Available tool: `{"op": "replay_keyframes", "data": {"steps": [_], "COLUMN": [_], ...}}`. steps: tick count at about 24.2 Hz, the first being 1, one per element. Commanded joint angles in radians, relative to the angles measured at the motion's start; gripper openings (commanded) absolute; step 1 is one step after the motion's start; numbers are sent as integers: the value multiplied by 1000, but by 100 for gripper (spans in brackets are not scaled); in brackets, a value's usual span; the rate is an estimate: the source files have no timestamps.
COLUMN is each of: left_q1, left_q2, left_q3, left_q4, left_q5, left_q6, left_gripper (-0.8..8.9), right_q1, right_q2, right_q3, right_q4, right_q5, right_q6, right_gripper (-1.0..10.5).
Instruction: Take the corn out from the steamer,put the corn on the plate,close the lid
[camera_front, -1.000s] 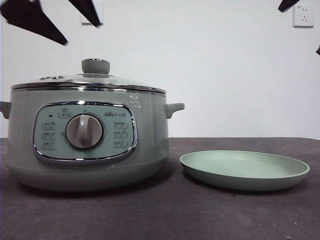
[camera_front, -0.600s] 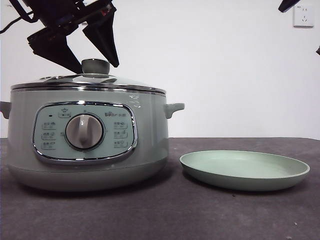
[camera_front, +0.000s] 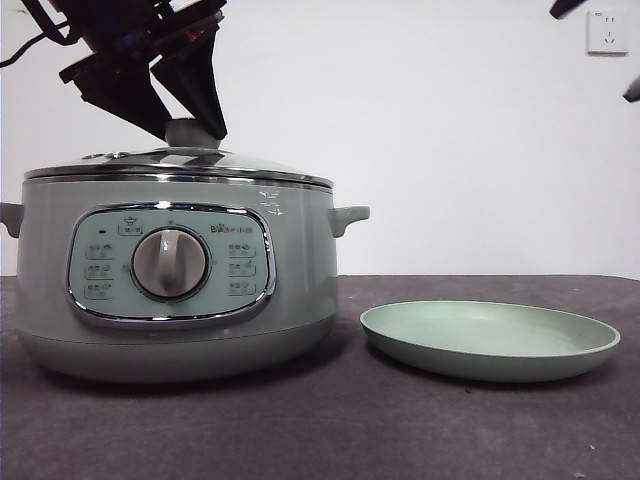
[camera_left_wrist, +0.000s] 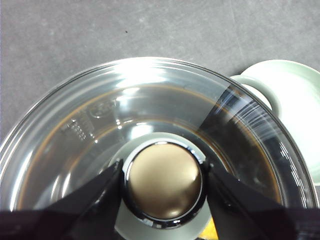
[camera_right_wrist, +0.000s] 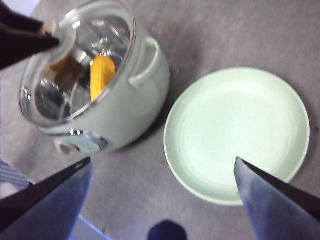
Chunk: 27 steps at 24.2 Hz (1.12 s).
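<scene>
Straddling lid (camera_left_wrist: 150, 125) knob: left gripper (camera_left_wrist: 164, 186).

The sage-green steamer (camera_front: 170, 280) is sitting closed under its glass lid (camera_front: 180, 160); the yellow corn (camera_right_wrist: 101, 75) is lying inside, and the pale-green plate (camera_front: 490, 342) is resting just beside it.

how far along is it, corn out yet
Not yet. The corn lies inside the steamer under the lid, which is on. The left gripper has its jaws on either side of the lid's knob. The plate is bare; the right gripper waits open above it.
</scene>
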Motion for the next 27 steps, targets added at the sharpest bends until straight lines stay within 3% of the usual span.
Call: {"op": "replay_keyframes", "data": {"steps": [1,5,10,14,21,27], "left_q1": [1,1,1,1,1,1], "left_q2": [-55,-189,-391,-526,-634,-684], "left_q3": [3,3,3,3,3,3], "left_q4": [61,59,18,-63,-147,-175], "left_q5": [-14,-77,-240,-394,-467,-492], "left_q6": [-2,-8,-6,-3,-3,-3], "left_gripper": [-9,-9,-9,-9,-9,-9], "right_q1": [35,148,329,473,605,667], "right_q2": [8,81,290,504,792,1025], "right_q3": [3,39,201,395,741,992], "right_q4": [61,114,111,71,-131,-221], "right_q5": [-4,9,105,200,330,421], "right_q6": [58,85,82,36,-78,-128], "right_gripper": [473,473,473,473,472,471]}}
